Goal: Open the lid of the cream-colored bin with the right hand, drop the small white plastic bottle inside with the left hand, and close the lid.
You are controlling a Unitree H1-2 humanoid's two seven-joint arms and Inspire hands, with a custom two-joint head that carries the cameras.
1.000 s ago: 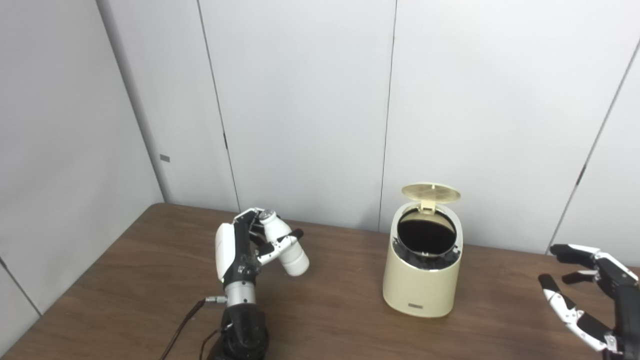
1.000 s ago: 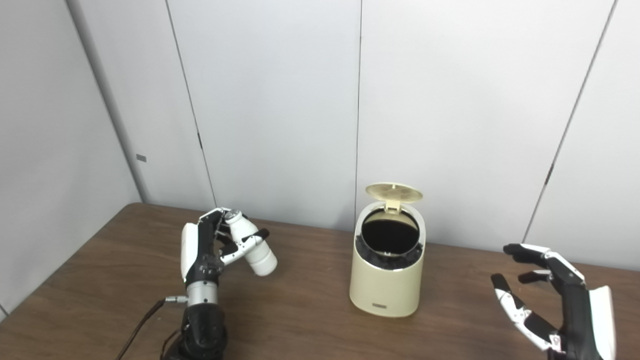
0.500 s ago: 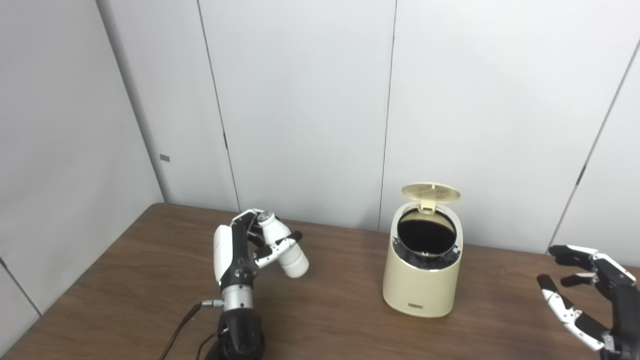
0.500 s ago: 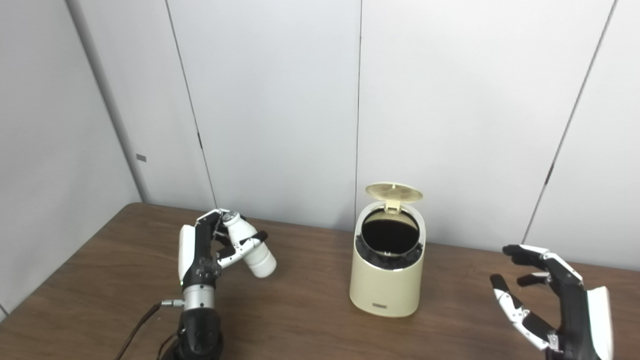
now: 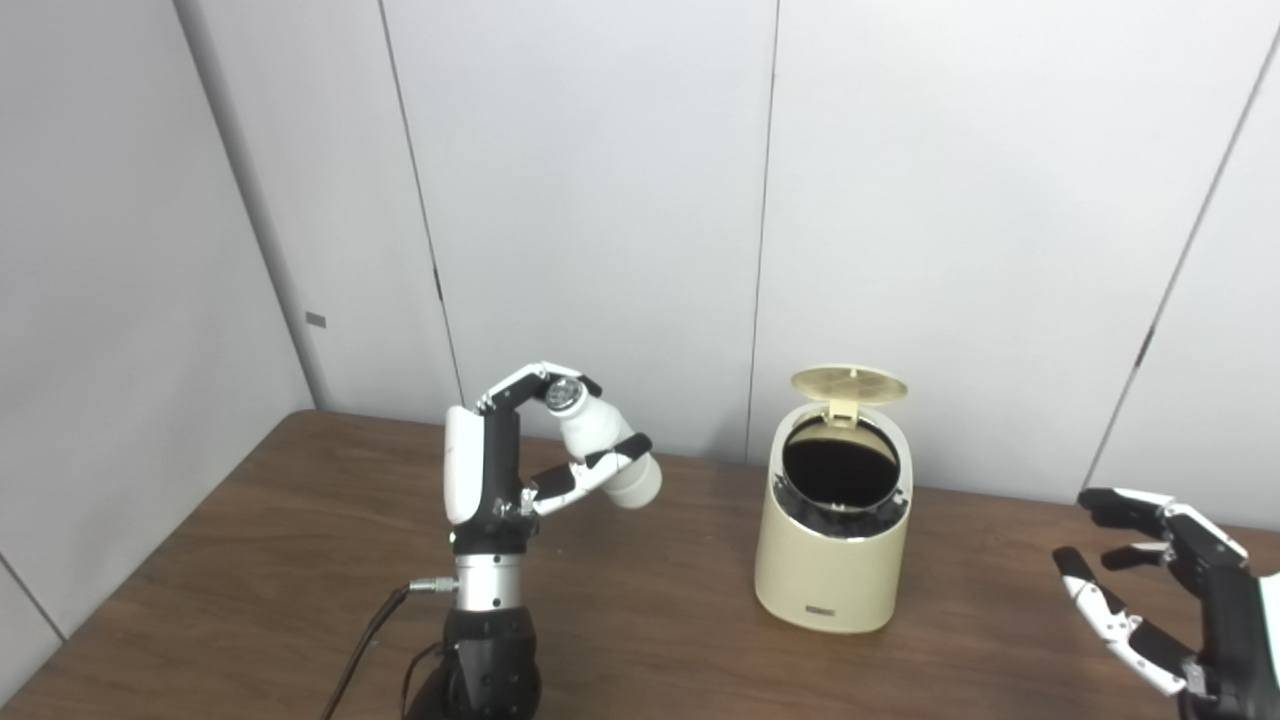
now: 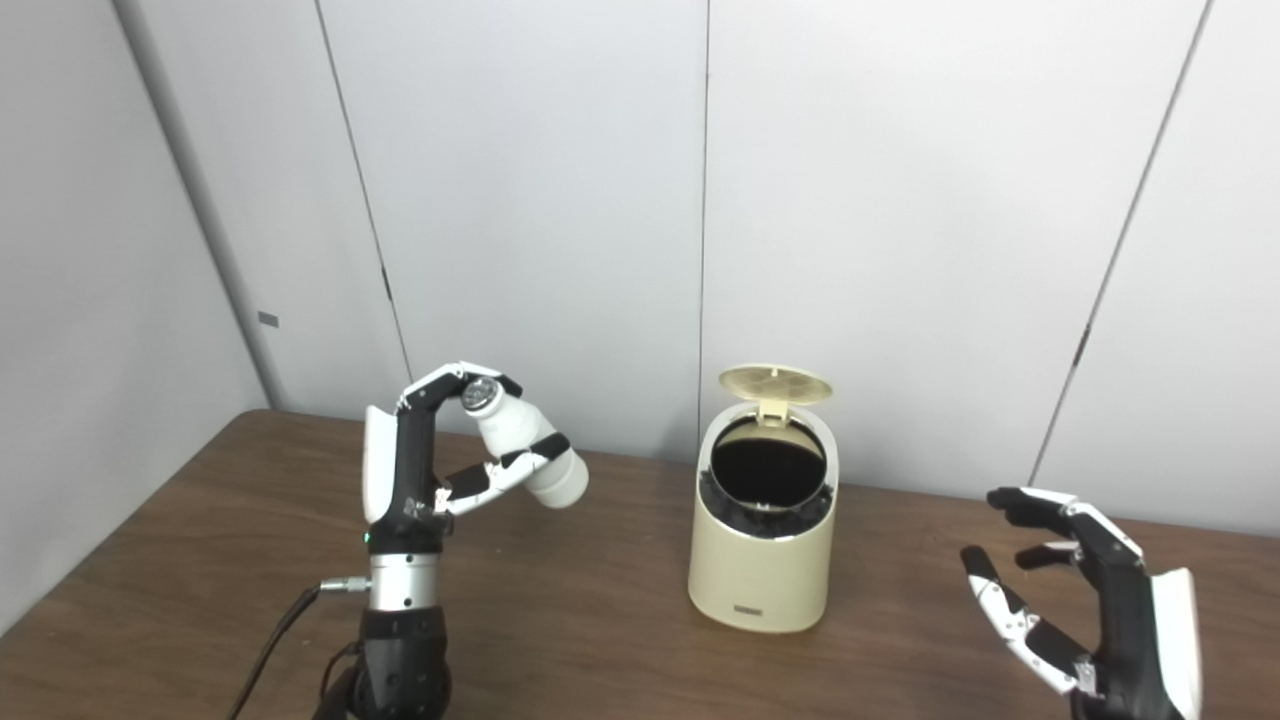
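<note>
The cream-colored bin [image 5: 830,545] stands on the brown table [image 5: 250,540] right of centre. Its round lid [image 5: 848,384] is flipped up at the back, and the dark inside shows. My left hand [image 5: 500,465] is raised above the table to the bin's left, shut on the small white plastic bottle [image 5: 606,446]. The bottle is tilted, cap up-left and base pointing toward the bin, and a clear gap separates it from the bin. My right hand [image 5: 1165,590] is open at the lower right, fingers spread, holding nothing, well apart from the bin.
Grey wall panels [image 5: 600,200] stand right behind the table's back edge. A dark cable [image 5: 365,640] runs down from the left wrist to the picture's bottom edge. Bare tabletop lies between the left hand and the bin, and between the bin and the right hand.
My left hand has risen and moved a little right toward the bin with the bottle in it. The view has shifted slightly. The right hand and the bin have kept their places.
</note>
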